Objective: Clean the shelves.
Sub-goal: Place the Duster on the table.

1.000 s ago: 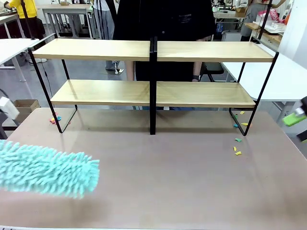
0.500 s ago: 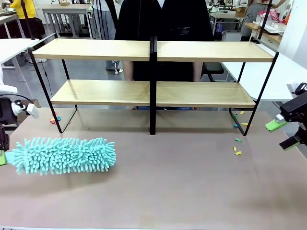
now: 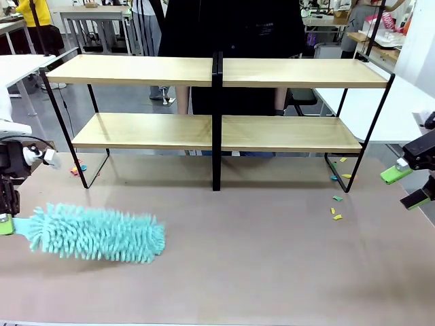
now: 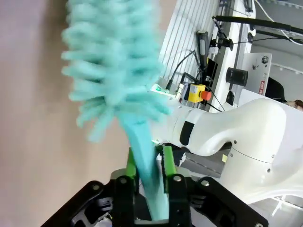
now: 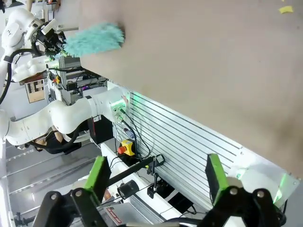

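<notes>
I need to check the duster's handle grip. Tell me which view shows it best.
Left wrist view: the left gripper has its green pads either side of the duster handle. Front view shows the duster's fluffy head above the table; right wrist view shows it small, far off.

Left pincer [image 3: 5, 216] cut by the front view's left edge; only part of one green pad shows there. In the left wrist view the duster [image 4: 118, 71] is motion-blurred and its top runs off the frame; the handle's lower end is hidden between the fingers [image 4: 130, 165]. Cannot tell whether the pads press the handle or stand just off it.

Right pincer [image 3: 408, 187] partly cut by the front view's right edge.

Person [image 3: 234, 27] behind the shelves [image 3: 217, 71]: upper body cut by the top edge, middle hidden by the boards.

Scraps [image 3: 336, 207] on the tabletop [image 3: 272, 272] near the shelves' right foot: too small to identify.
</notes>
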Controlling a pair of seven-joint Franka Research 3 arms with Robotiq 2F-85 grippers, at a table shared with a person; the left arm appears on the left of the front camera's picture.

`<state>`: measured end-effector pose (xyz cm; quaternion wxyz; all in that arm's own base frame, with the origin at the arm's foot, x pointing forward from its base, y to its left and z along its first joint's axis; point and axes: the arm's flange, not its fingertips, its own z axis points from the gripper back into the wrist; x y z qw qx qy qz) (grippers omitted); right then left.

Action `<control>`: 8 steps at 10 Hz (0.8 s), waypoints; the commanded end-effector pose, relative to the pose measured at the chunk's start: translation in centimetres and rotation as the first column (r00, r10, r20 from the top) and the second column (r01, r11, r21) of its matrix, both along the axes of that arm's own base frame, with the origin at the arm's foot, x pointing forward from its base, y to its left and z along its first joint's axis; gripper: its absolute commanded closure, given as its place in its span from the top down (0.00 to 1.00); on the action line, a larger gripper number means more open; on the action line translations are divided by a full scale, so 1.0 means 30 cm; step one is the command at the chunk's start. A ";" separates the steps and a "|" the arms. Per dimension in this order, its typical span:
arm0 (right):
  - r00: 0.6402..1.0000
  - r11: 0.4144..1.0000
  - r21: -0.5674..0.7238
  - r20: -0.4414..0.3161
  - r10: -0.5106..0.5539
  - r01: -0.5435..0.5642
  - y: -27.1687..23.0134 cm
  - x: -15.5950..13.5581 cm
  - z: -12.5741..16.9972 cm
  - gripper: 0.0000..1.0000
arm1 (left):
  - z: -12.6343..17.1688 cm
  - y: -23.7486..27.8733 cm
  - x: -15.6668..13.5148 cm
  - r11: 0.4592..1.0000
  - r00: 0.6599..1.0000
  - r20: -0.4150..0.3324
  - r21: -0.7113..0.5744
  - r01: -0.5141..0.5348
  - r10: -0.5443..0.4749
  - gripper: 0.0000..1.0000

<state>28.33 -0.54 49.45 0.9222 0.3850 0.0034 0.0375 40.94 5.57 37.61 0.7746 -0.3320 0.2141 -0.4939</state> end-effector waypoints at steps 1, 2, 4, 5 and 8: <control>1.000 1.000 -0.007 0.005 0.015 -0.015 -0.006 -0.002 -0.005 1.00 | 0.023 0.024 -0.012 0.998 0.996 0.067 0.025 -0.054 0.052 1.00; 1.000 1.000 -0.007 0.005 0.015 -0.015 -0.006 -0.002 -0.005 1.00 | 0.031 0.026 -0.021 0.996 0.992 0.102 0.041 -0.074 0.069 1.00; 1.000 1.000 -0.007 0.005 0.015 -0.015 -0.006 -0.002 -0.005 1.00 | 0.048 0.033 -0.043 0.985 0.968 0.205 0.062 -0.161 0.146 0.97; 1.000 1.000 -0.007 0.005 0.015 -0.015 -0.006 -0.002 -0.005 1.00 | 0.079 0.062 -0.059 0.957 0.923 0.302 0.083 -0.276 0.240 1.00; 1.000 1.000 -0.007 0.005 0.015 -0.015 -0.006 -0.002 -0.005 1.00 | 0.184 0.141 -0.126 0.933 0.845 0.408 -0.053 -0.357 0.346 1.00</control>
